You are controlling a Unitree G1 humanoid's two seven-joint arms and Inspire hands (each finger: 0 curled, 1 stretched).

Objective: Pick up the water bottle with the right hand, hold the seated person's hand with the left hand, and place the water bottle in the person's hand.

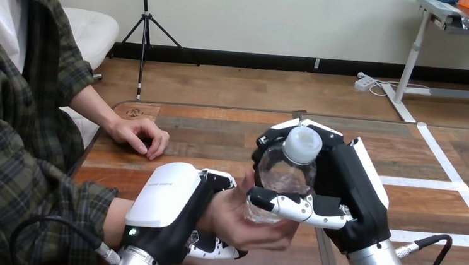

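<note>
My right hand (pixel 348 186) is shut on a clear water bottle (pixel 282 174) with a white cap, its fingers and thumb curled round the body. The bottle stands upright with its base resting in the person's open palm (pixel 244 219) near the table's front. My left hand (pixel 175 207) wraps round that hand's wrist from the left, its fingers curled under and over it. The person's other hand (pixel 140 136) lies flat on the table at the far left, apart from both of my hands.
The wooden table (pixel 219 134) stretches ahead, with white tape lines (pixel 446 181) on its right part. The person sits close along the left side, their sleeve (pixel 79 221) beside my left arm.
</note>
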